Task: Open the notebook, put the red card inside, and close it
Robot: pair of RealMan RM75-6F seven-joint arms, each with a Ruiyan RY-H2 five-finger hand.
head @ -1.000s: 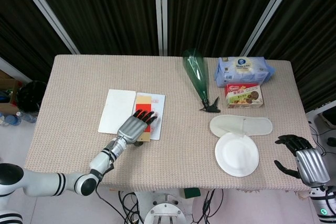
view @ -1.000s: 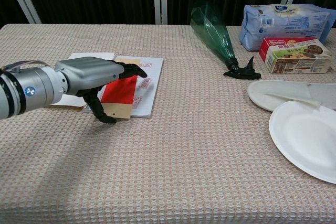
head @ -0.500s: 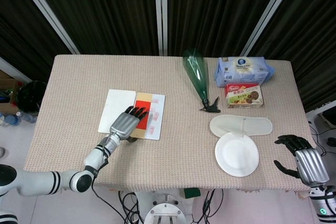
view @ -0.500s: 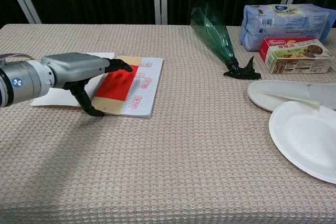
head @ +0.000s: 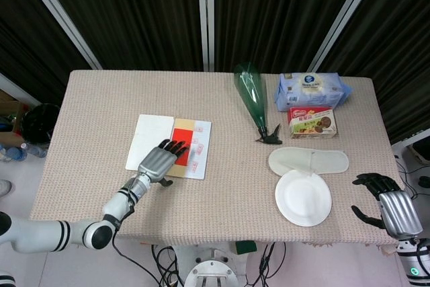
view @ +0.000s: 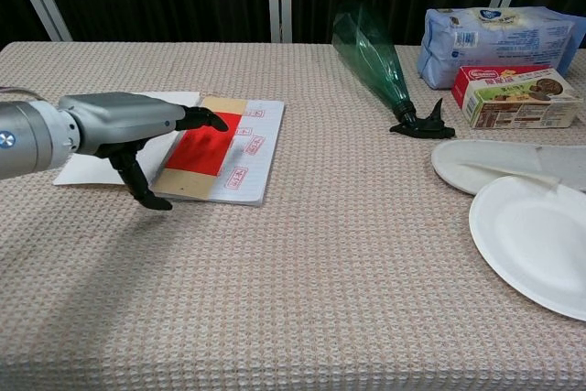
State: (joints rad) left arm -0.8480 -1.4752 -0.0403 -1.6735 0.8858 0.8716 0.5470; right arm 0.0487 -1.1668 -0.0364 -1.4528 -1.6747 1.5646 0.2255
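Observation:
The notebook (head: 201, 147) (view: 259, 148) lies open on the left half of the table, with a blank white left page (head: 151, 138). The red card (head: 184, 132) (view: 209, 146), on a tan backing, lies flat on the right page. My left hand (head: 156, 162) (view: 124, 122) hovers over the notebook's near edge with its fingers stretched towards the card and its thumb pointing down. It holds nothing. My right hand (head: 386, 201) hangs off the table's near right corner, fingers loosely bent and apart, empty. It shows only in the head view.
A green bottle (head: 252, 95) (view: 371, 48) lies at the middle back. A blue tissue pack (head: 310, 89) and a biscuit box (head: 312, 123) stand at the back right. Near the right front are a white slipper (head: 309, 160) and a paper plate (head: 303, 197).
The red card has slid from overhanging the notebook's near edge up onto the right page. My left hand has drawn back slightly to the left, its fingers still over the card. The right hand has stayed put.

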